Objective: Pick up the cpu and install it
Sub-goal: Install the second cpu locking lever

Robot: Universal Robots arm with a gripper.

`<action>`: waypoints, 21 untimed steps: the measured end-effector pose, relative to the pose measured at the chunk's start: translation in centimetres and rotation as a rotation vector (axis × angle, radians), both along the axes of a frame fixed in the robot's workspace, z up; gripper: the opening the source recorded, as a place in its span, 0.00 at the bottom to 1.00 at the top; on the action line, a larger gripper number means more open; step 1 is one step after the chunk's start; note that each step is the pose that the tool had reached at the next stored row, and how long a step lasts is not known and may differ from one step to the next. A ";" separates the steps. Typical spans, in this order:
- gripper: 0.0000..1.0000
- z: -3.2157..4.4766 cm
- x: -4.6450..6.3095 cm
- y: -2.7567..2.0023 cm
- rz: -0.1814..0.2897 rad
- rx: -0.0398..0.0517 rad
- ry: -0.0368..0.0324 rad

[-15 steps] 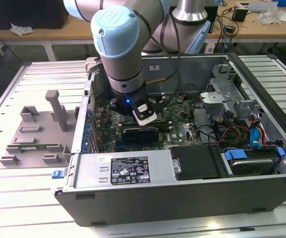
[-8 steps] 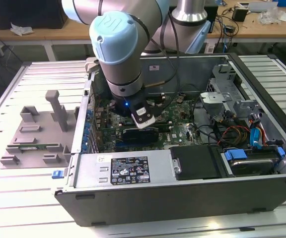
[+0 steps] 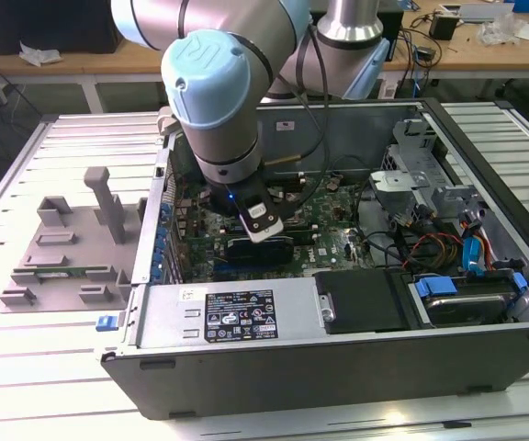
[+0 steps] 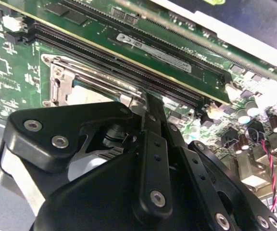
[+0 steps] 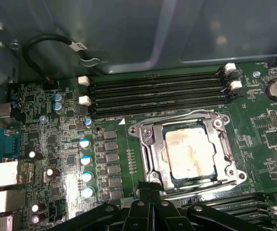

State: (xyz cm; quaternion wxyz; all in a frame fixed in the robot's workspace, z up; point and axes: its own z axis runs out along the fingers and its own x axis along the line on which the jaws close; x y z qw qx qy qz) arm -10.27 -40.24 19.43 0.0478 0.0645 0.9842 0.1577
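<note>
The cpu [image 5: 191,151] is a silver square with a smudged top. It lies flat in the motherboard socket, framed by the metal retention plate [image 5: 145,144]. A corner of the cpu [image 4: 88,94] shows in the second wrist view behind the black fingers. My gripper [image 5: 148,185] is shut, its tips together at the socket's edge beside the cpu and nothing visible between them. In the second wrist view the gripper [image 4: 148,103] touches the socket frame next to the memory slots. In the exterior view the arm's wrist [image 3: 214,101] reaches down into the open computer case [image 3: 338,358].
Memory slots [image 5: 157,91] run along one side of the socket, with capacitors [image 5: 85,166] on another side. A grey plastic tray [image 3: 62,248] lies on the table at the exterior view's left. The power supply [image 3: 237,312], drive [image 3: 467,299] and cables [image 3: 430,243] crowd the case.
</note>
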 end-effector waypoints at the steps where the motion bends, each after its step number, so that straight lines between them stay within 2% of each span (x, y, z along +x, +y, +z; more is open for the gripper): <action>1: 0.11 -0.02 0.0 0.00 -0.001 -0.0001 0.0000; 9: 0.11 -0.13 0.0 0.00 -0.001 0.0004 -0.0001; 13: 0.11 0.30 0.0 0.01 -0.001 0.0009 -0.0004; 16: 0.11 0.90 0.0 0.01 -0.001 -0.0022 -0.0002; 21: 0.11 3.31 0.0 0.01 -0.001 -0.0110 -0.0001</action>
